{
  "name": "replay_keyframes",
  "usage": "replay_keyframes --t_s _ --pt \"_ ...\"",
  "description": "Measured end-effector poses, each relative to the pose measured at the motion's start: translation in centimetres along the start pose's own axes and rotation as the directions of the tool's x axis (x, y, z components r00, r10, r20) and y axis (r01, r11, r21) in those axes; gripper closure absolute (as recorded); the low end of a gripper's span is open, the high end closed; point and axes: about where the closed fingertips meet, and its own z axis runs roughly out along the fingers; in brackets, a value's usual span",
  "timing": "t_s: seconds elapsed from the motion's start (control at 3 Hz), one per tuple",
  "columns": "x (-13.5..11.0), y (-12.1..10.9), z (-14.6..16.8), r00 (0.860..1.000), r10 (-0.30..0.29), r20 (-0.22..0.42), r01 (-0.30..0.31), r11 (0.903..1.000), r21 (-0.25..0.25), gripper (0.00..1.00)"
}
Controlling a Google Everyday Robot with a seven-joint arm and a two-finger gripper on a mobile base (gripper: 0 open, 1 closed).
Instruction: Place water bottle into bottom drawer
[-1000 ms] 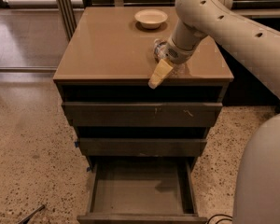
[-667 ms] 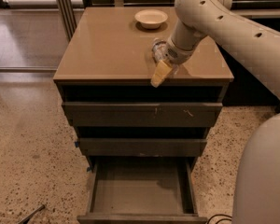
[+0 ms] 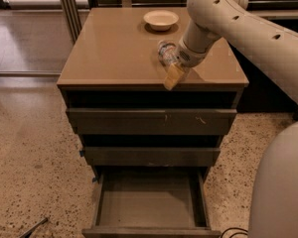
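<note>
Hardly anything has shifted since a second ago: my gripper [image 3: 172, 77] hangs at the same spot over the front edge of the cabinet top [image 3: 114, 48], and the water bottle [image 3: 166, 52] has come along only a touch toward the left.

My fingers [image 3: 174, 72] are still closing around the water bottle, which sits up near their base, tilted, its clear crinkled body against my wrist. One pale yellow finger shows in front, pointing down and to the left, its tip just past the cabinet's front lip. The second finger is hidden behind the first.

My arm [image 3: 228, 19] reaches in from the right, bending down over the right half of the top. Behind the bottle, near the back edge and well apart from it, rests the cream bowl [image 3: 161, 19].

Below, the two upper drawers [image 3: 151, 122] are pushed nearly in, while the bottom drawer [image 3: 149, 202] stands pulled out toward the speckled floor [image 3: 35, 152], with nothing lying on its grey floor. The bottle is well above it, at the height of the cabinet top.
</note>
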Motion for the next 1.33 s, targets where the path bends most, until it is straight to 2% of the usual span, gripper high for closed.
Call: replay_keyframes --t_s 0.33,0.67,1.0,1.33 --pt "0.0 0.0 0.0 1.000 0.000 0.000 0.000 1.0000 0.000 0.94" --pt "-0.1 0.1 -0.6 1.000 0.000 0.000 0.000 1.0000 0.000 1.00" --pt "-0.2 0.0 -0.9 1.000 0.000 0.000 0.000 1.0000 0.000 1.00" --pt "-0.1 -1.2 -4.2 0.998 0.029 0.058 -0.032 0.9984 0.046 1.00"
